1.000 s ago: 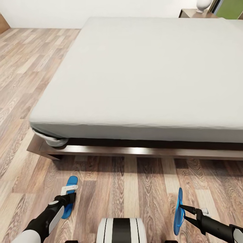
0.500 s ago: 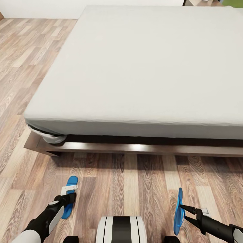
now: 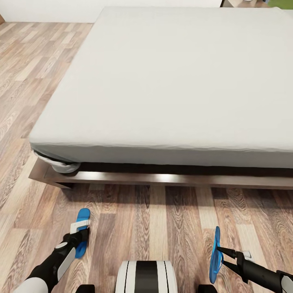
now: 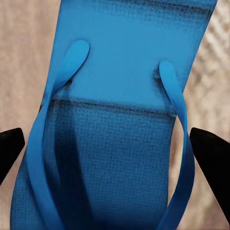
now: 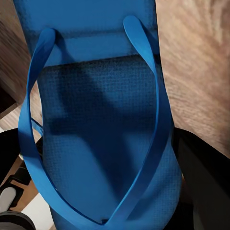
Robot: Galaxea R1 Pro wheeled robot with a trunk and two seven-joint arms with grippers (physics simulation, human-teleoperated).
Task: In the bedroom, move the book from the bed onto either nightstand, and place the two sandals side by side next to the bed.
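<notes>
Two bright blue sandals are in my grippers, low over the wood floor in front of the bed [image 3: 175, 81]. My left gripper [image 3: 80, 237] is shut on the left sandal [image 3: 83, 215], which lies flat and points at the bed frame [image 3: 162, 178]. In the left wrist view this sandal [image 4: 120, 120] spans the gap between the black fingertips [image 4: 9, 148]. My right gripper [image 3: 219, 255] is shut on the other sandal [image 3: 213, 268], held up on its edge. That sandal [image 5: 105, 134] is seen close up in the right wrist view. The book is out of view; the grey mattress is bare.
Wood-plank floor [image 3: 154, 215] runs between my base [image 3: 146, 278] and the bed frame, and on along the bed's left side. A grey bundle [image 3: 63, 166] sticks out under the mattress's near left corner. A sliver of brown furniture [image 3: 230, 3] shows at the far right.
The view tilted down a second ago, then held still. My left gripper and its sandal have since shifted slightly left and toward the bed. The right arm and its sandal have not moved.
</notes>
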